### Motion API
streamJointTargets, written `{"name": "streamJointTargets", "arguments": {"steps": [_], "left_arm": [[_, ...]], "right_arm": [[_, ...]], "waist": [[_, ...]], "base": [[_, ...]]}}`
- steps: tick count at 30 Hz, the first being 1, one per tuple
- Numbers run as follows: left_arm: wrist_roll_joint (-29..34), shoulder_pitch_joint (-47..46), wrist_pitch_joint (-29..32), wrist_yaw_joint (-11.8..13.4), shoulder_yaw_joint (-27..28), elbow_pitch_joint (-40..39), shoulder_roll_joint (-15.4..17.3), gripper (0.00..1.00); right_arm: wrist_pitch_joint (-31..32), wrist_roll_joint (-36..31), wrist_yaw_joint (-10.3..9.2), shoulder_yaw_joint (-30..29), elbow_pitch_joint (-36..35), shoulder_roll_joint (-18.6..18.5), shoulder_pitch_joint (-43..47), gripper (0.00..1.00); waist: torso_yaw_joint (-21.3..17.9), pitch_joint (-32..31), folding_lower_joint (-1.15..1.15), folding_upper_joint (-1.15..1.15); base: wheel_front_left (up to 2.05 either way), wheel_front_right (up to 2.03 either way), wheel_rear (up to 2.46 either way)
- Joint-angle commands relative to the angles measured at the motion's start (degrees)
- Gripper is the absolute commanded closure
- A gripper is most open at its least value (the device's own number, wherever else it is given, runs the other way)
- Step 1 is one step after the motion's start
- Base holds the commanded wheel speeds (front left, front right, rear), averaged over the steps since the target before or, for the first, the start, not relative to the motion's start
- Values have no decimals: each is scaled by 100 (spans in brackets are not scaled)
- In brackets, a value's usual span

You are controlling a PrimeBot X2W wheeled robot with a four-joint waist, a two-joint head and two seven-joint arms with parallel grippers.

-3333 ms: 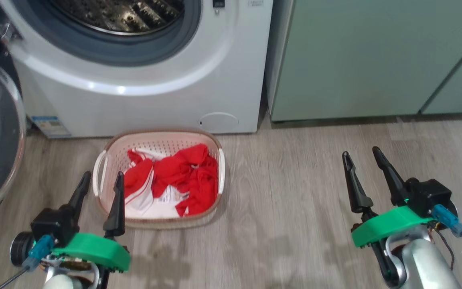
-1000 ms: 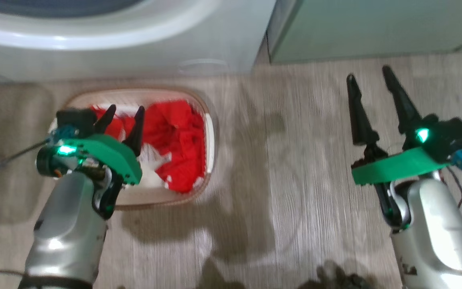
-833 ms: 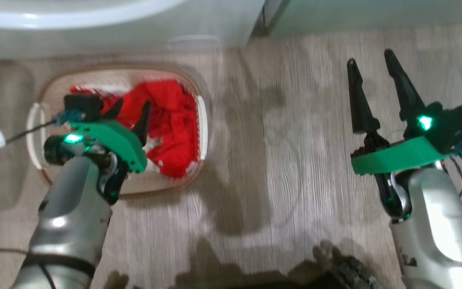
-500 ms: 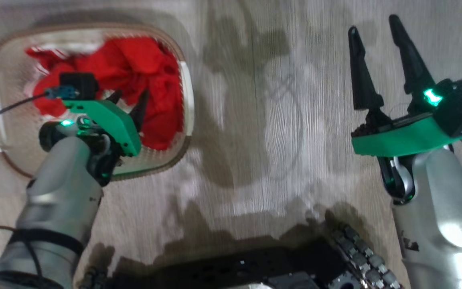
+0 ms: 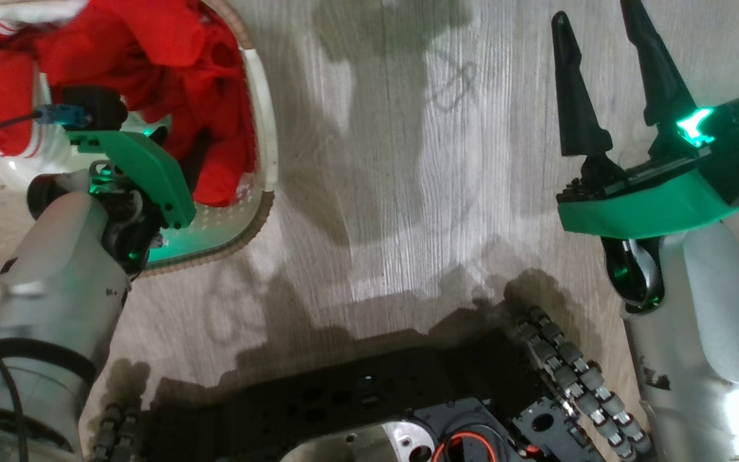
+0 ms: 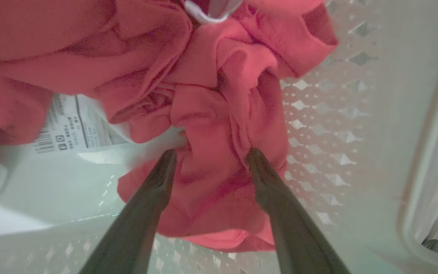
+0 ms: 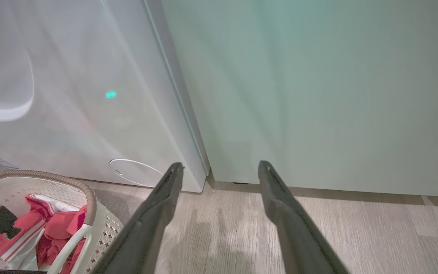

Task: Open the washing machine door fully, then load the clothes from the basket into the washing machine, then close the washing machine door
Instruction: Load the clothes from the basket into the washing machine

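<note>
The cream basket (image 5: pixel 265 168) with its brown rim sits on the floor at the upper left of the head view, holding the red clothes (image 5: pixel 151 38). My left gripper (image 5: pixel 180 151) reaches down into it. In the left wrist view this gripper (image 6: pixel 212 152) is open, its fingertips (image 6: pixel 167 161) pressing on either side of a fold of the red clothes (image 6: pixel 211 114) by the perforated basket wall (image 6: pixel 318 133). My right gripper (image 5: pixel 597 38) hangs open and holds nothing above the floor. The right wrist view has the right gripper (image 7: pixel 221 165), the washing machine (image 7: pixel 70 95), the basket (image 7: pixel 89 201) and the clothes (image 7: pixel 59 228). The washing machine door is out of view.
A pale green cabinet (image 7: pixel 318 95) stands right of the washer, ahead of the right gripper. My own dark base (image 5: pixel 369 398) fills the lower middle of the head view. Wood floor (image 5: pixel 395 160) lies between the arms. A printed label (image 6: pixel 70 125) shows on the basket bottom.
The head camera has tilted down, sliding the basket up and left. My left gripper has sunk deeper into the basket among the red clothes. The right gripper has stayed open.
</note>
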Motion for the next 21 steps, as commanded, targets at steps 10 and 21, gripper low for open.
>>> {"name": "streamJointTargets", "arguments": {"steps": [10, 21], "left_arm": [[-337, -237, -73, -6, -297, 590, 277, 0], [-359, -481, -297, -6, -573, 1251, 202, 100]], "right_arm": [[-52, 146, 0, 193, -304, 19, 279, 0], [-52, 219, 0, 163, -329, 19, 320, 0]], "waist": [[-264, 318, -1, 0], [-263, 166, -1, 0]], "base": [[0, 0, 0], [0, 0, 0]]}}
